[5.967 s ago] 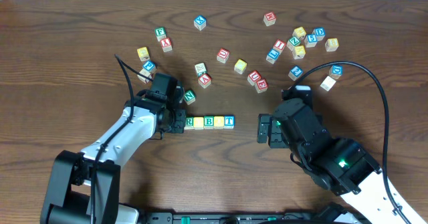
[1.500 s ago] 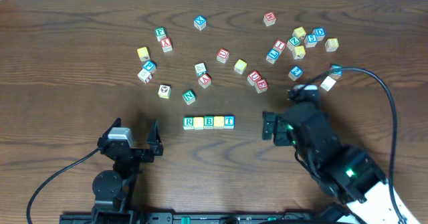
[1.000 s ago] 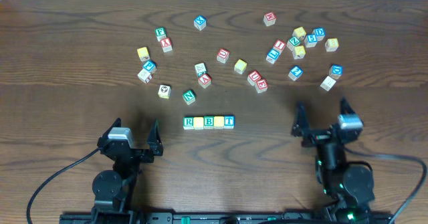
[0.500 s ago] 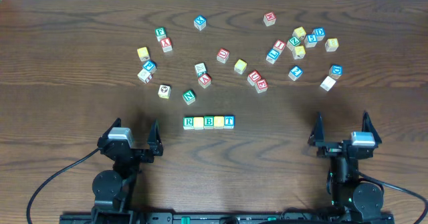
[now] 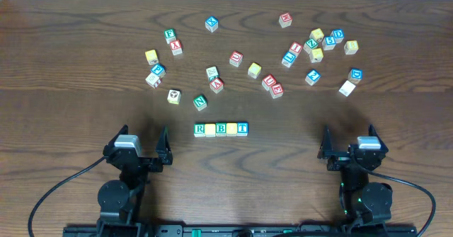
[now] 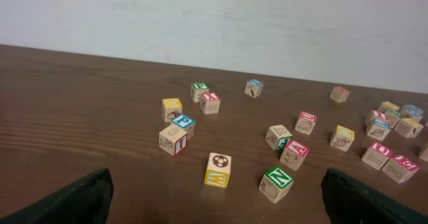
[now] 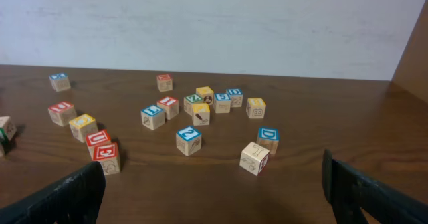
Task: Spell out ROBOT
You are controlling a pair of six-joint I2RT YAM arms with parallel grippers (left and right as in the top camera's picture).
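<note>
Letter cubes (image 5: 221,129) sit in a touching row on the bench (image 5: 71,88), between the left claw (image 5: 138,146) and right claw (image 5: 350,143), slightly ahead of them. Both claws gape open.

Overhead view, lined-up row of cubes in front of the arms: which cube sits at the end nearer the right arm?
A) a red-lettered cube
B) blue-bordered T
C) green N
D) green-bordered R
B: the row ends on the side of the right hand with the blue-bordered T cube; the green-bordered R cube is at the opposite end.
</note>
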